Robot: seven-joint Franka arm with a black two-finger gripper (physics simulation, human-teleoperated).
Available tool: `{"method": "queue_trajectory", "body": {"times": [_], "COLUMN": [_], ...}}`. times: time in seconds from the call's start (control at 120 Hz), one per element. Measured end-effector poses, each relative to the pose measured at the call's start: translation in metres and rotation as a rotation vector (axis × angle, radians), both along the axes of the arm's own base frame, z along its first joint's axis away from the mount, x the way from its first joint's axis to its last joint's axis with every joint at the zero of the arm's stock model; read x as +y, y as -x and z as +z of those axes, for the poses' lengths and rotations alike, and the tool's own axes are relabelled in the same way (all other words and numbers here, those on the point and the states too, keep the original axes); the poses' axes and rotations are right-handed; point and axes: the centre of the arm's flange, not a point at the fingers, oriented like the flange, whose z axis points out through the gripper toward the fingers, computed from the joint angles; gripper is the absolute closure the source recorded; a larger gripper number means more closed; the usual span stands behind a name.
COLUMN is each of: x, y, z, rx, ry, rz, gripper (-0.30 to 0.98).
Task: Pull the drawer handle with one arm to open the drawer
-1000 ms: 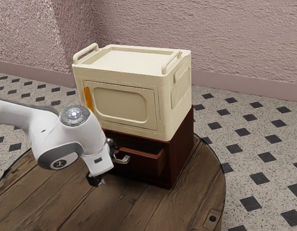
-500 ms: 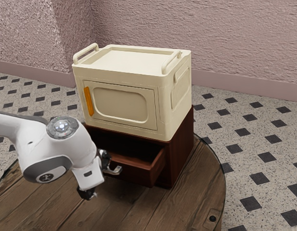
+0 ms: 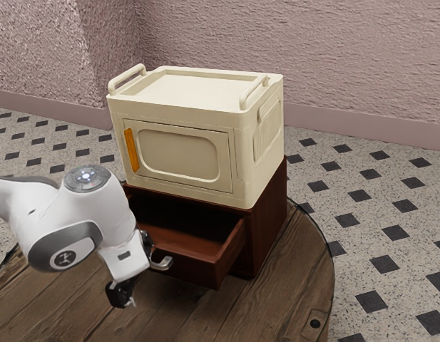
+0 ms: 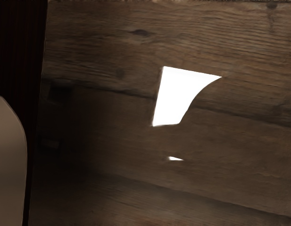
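In the exterior view, the gripper (image 3: 142,273) is at the drawer front, its two black fingers wide apart. One finger is against the silver handle (image 3: 162,263), partly hidden by the hand; the other stands lower, over the tabletop. The dark red-brown drawer (image 3: 191,265) is pulled well out of its cabinet (image 3: 267,221), its inside showing. In the wrist view, a pale rounded shape (image 4: 8,160), perhaps the handle, lies at the edge beside a dark red-brown strip (image 4: 36,42).
A cream box (image 3: 180,153) with an orange handle (image 3: 131,149) on its door sits on the cabinet. The round wooden table (image 3: 277,299) carries the cabinet, and its edge curves past the cabinet's side. Bright white patches (image 4: 178,96) show over the wood in the wrist view.
The drawer has slid farther out of the cabinet. My hand has moved with its handle toward the exterior view's lower left, while the cabinet and cream box have stayed put.
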Motion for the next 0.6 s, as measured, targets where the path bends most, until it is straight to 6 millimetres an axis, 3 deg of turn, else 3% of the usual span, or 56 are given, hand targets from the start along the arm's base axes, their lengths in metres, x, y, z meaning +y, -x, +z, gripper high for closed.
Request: {"method": "queue_trajectory", "body": {"times": [0.367,0.6], "x": [-0.004,-0.027], "y": [-0.005,-0.022], "z": [0.033,0.092], "rx": [-0.052,-0.150], "ry": [0.007,0.036], "rz": [-0.032,-0.070], "gripper": [0.04,0.02]}}
